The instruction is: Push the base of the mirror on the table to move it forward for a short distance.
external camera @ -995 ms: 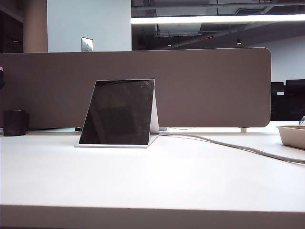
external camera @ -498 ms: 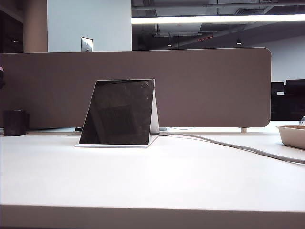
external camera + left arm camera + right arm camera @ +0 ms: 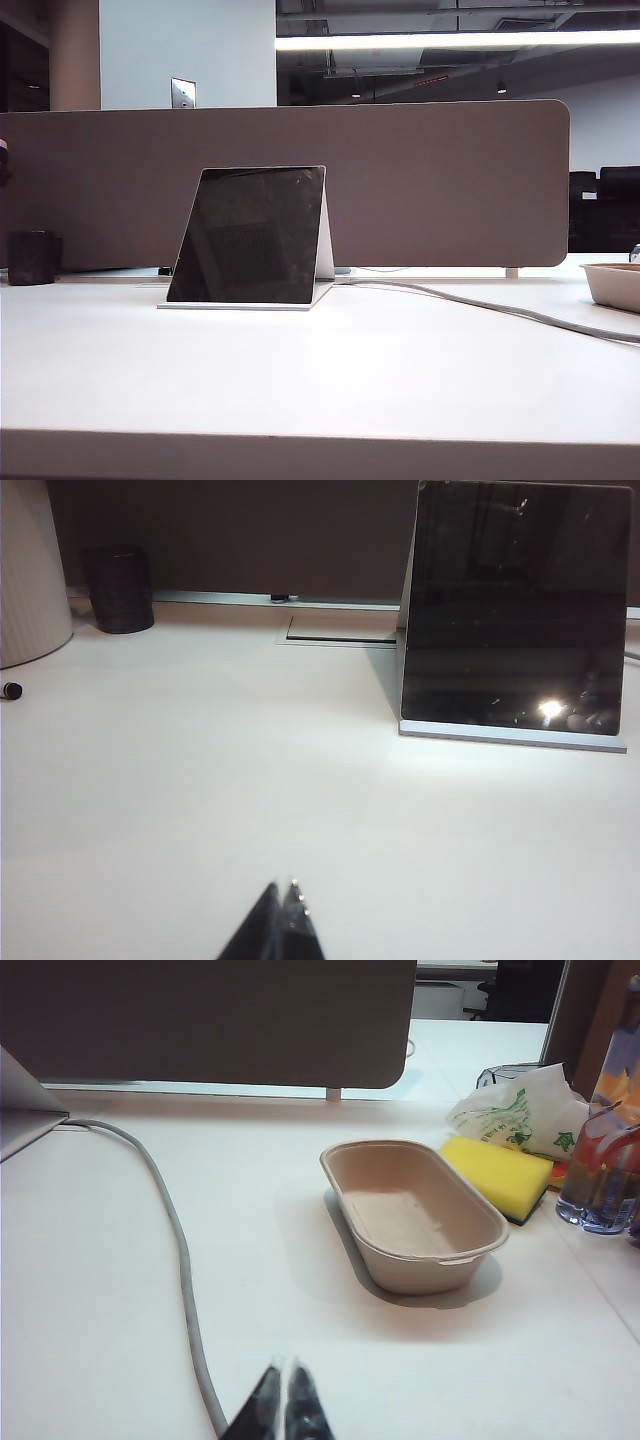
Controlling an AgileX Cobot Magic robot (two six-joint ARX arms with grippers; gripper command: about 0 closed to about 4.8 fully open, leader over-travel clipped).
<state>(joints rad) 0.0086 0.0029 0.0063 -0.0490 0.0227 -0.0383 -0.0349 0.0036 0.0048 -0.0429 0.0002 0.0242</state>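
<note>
White counter (image 3: 330, 380): mirror (image 3: 250, 237) on base (image 3: 235, 305) near rear edge, untouched. Left pincer (image 3: 284, 890) and right pincer (image 3: 284, 1372) clenched, well short. Risk: contact above base could tip mirror.

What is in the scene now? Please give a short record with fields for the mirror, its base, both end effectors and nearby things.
mirror: dark mirror leaning back on a white stand, on the table
base: white base flat along the mirror's bottom edge, untouched
left end effector: left end effector shut, low over the table, apart from the mirror
right end effector: right end effector shut, beside the grey cable
nearby: beige tray, yellow sponge, dark cup
</note>
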